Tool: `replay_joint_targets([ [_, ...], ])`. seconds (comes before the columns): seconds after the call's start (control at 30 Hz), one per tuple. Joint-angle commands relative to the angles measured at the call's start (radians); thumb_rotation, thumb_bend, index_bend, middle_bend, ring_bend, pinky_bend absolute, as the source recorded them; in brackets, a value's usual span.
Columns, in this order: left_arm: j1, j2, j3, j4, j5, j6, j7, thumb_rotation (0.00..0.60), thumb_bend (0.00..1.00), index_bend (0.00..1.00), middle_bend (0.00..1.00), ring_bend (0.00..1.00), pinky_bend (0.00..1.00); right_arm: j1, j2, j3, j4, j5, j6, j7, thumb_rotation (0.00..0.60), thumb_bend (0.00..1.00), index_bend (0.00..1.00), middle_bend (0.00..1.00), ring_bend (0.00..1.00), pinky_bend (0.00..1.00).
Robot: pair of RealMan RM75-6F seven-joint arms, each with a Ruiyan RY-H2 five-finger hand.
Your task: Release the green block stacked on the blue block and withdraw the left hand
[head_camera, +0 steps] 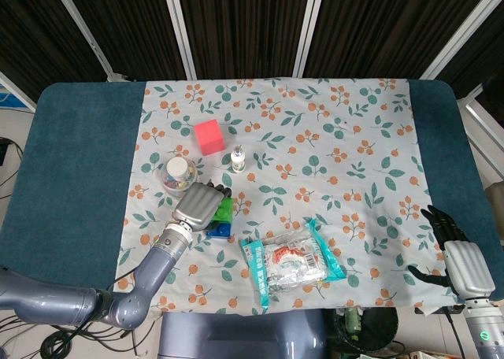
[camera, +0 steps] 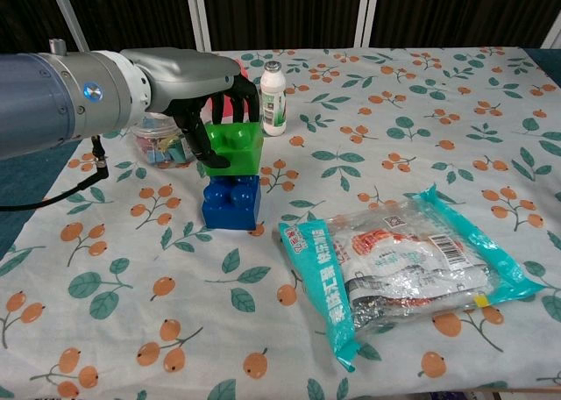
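A green block [camera: 238,147] sits stacked on a blue block [camera: 231,202] on the floral cloth. My left hand [camera: 197,80] reaches over the stack from the left, its dark fingers [camera: 213,154] curled around the green block and gripping it. In the head view the left hand [head_camera: 201,203] covers most of the green block [head_camera: 225,210], with the blue block [head_camera: 220,231] showing just below. My right hand [head_camera: 458,258] is held above the table's near right edge, fingers spread and holding nothing.
A small white bottle [camera: 273,87] stands just behind the stack. A clear jar [camera: 163,145] with coloured bits sits behind the left hand. A red cube [head_camera: 209,136] lies further back. A teal snack bag [camera: 403,264] lies to the right of the stack.
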Motion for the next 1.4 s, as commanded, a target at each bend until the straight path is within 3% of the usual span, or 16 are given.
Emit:
replay_joint_targets([
  [0.03, -0.002, 0.000, 0.003, 0.001, -0.002, 0.000, -0.003, 0.600, 0.35, 0.53, 0.51, 0.43, 0.50, 0.000, 0.000, 0.000, 0.000, 0.001, 0.000, 0.001, 0.600, 0.22, 0.02, 0.00, 0.00, 0.21],
  [1.4, -0.054, -0.010, 0.028, 0.041, -0.050, -0.015, -0.011, 0.600, 0.35, 0.53, 0.51, 0.43, 0.50, 0.001, -0.001, 0.004, 0.004, 0.004, -0.001, 0.008, 0.600, 0.22, 0.02, 0.00, 0.00, 0.21],
])
